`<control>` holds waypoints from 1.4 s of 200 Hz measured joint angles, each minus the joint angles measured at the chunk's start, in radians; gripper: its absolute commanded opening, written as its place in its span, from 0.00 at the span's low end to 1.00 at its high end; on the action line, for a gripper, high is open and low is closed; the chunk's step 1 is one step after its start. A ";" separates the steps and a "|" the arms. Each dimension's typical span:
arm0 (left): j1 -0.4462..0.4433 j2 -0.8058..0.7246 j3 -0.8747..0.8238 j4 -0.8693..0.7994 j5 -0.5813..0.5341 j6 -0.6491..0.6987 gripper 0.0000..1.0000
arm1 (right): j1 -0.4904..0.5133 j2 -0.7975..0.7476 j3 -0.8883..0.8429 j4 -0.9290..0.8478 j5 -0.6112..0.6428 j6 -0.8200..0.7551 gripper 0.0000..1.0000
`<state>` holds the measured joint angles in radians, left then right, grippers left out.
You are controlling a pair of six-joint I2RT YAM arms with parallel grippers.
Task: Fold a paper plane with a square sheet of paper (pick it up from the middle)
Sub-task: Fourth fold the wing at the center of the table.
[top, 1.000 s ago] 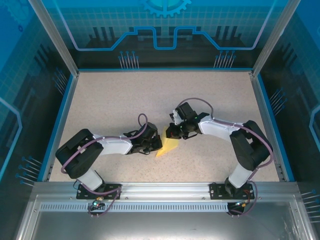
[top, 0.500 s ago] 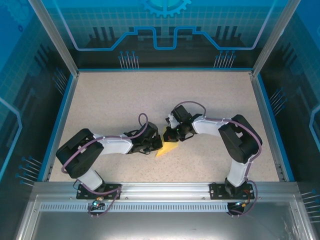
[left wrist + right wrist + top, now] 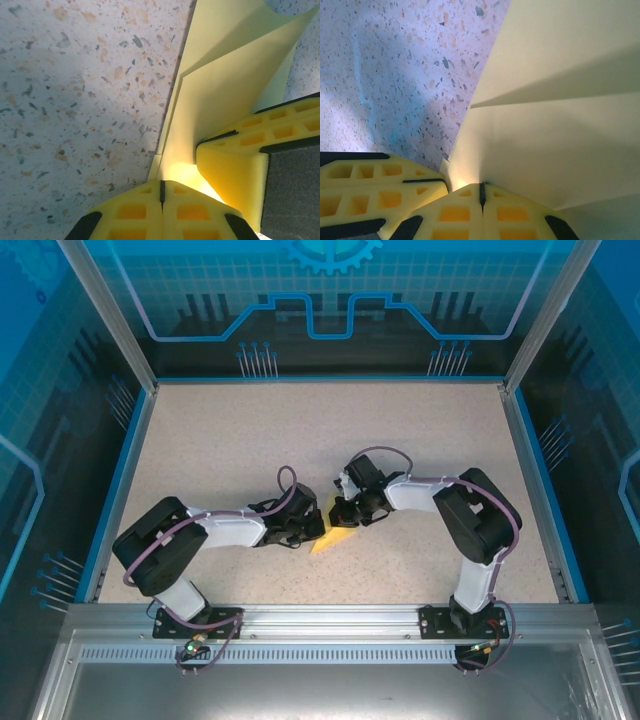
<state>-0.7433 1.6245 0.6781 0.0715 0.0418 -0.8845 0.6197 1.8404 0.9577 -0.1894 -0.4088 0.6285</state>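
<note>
The pale-yellow sheet of paper (image 3: 336, 538) lies partly folded on the speckled table, between the two grippers. Layered flaps and creases of the paper (image 3: 220, 95) run up the left wrist view. My left gripper (image 3: 161, 181) is shut, its tips resting on the paper's near edge. My right gripper (image 3: 481, 184) is shut too, its tips against a raised fold of the paper (image 3: 560, 140). The two grippers sit tip to tip: the right one's fingers (image 3: 250, 150) show beside the left one's. From above, the left gripper (image 3: 318, 526) and right gripper (image 3: 341, 512) meet over the sheet.
The speckled tabletop (image 3: 250, 440) stretches wide behind the arms, bounded by a blue rim (image 3: 120, 480) and glass walls. The right arm's elbow (image 3: 480, 520) is folded near the table's right half. A metal rail (image 3: 320, 625) runs along the near edge.
The right arm has folded its elbow inward and its gripper has slid slightly left and nearer over the paper. The left arm has stayed put. Less of the paper shows.
</note>
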 measured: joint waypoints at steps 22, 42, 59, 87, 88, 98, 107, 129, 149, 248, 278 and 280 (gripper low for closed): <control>0.000 0.001 0.000 0.000 0.000 0.000 0.00 | -0.003 -0.002 -0.010 0.018 -0.008 0.007 0.04; 0.000 0.001 0.000 0.000 0.000 0.000 0.00 | -0.005 -0.002 -0.016 0.028 -0.015 0.012 0.04; 0.000 0.000 0.002 -0.001 0.000 0.004 0.00 | -0.006 -0.002 -0.020 0.034 -0.016 0.018 0.04; 0.000 -0.010 0.015 -0.037 0.000 0.028 0.00 | -0.008 -0.004 -0.023 0.038 -0.019 0.019 0.03; 0.000 -0.011 0.016 -0.039 0.000 0.029 0.00 | -0.008 -0.004 -0.023 0.038 -0.019 0.019 0.03; 0.000 -0.031 0.017 -0.057 0.000 0.034 0.01 | -0.008 -0.004 -0.023 0.037 -0.019 0.019 0.03; 0.000 -0.056 0.017 -0.070 0.000 0.039 0.01 | -0.008 -0.004 -0.023 0.037 -0.019 0.019 0.03; 0.000 -0.120 0.022 -0.071 0.002 0.046 0.01 | -0.008 -0.004 -0.023 0.037 -0.019 0.019 0.03; 0.000 -0.133 0.023 -0.050 0.021 0.045 0.00 | -0.010 -0.003 -0.023 0.037 -0.019 0.019 0.03; 0.001 -0.047 0.021 0.023 0.092 0.019 0.00 | -0.012 -0.003 -0.023 0.037 -0.020 0.018 0.03; 0.001 -0.040 0.026 0.025 0.092 0.018 0.00 | -0.018 -0.003 -0.022 0.038 -0.027 0.017 0.03; 0.001 -0.040 0.026 0.027 0.092 0.018 0.00 | -0.019 -0.003 -0.022 0.037 -0.029 0.017 0.03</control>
<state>-0.7422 1.5845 0.7036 0.0982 0.1337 -0.8661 0.6010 1.8378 0.9356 -0.1520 -0.4374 0.6456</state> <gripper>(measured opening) 0.046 0.044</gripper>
